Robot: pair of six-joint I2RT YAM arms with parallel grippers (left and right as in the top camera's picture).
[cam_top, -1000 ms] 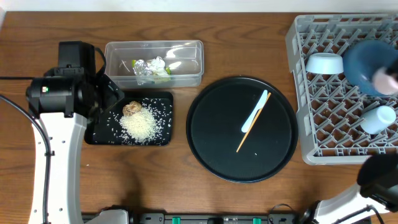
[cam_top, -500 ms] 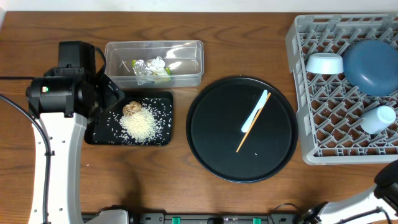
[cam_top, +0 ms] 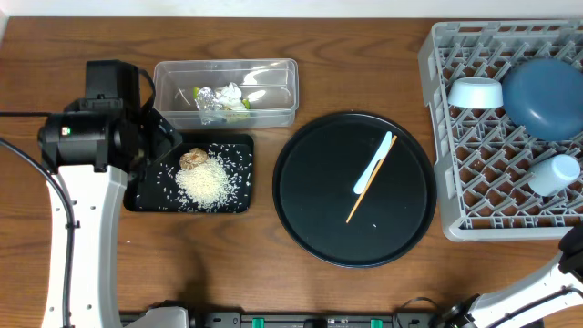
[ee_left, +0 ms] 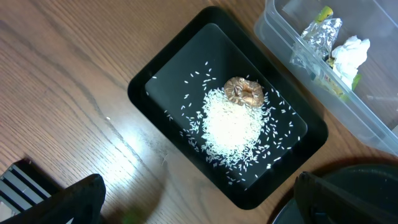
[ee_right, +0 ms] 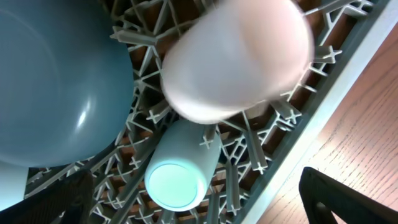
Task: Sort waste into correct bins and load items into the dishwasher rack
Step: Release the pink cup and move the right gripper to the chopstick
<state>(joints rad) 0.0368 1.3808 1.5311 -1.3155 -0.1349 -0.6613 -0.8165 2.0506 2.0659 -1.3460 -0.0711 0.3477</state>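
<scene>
Both grippers gaped wide and empty: the left gripper (ee_left: 196,190) over a shallow black rectangular tray (ee_left: 140,87) of loose white rice grains (ee_left: 233,124) and a small brown food lump (ee_left: 244,92) near the left edge of the wooden worktop (cam_top: 27,55), the right gripper (ee_right: 199,186) over a blurred pale cup (ee_right: 236,56) and a pale blue cup (ee_right: 180,177) lying in the large grey lattice plastic rack (cam_top: 455,214) at the right edge. Farther back, a clear rectangular plastic tub (cam_top: 278,100) held a crumpled foil wad (cam_top: 214,98).

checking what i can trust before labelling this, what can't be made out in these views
right wrist: pale pink cup, blurred close to the lens; how it sits in the grey lattice rack is unclear
overhead: yellow-green wrapper, mostly behind the crumpled foil wad in the clear plastic tub
overhead: white speck on the large round black tray, too small to identify
</scene>
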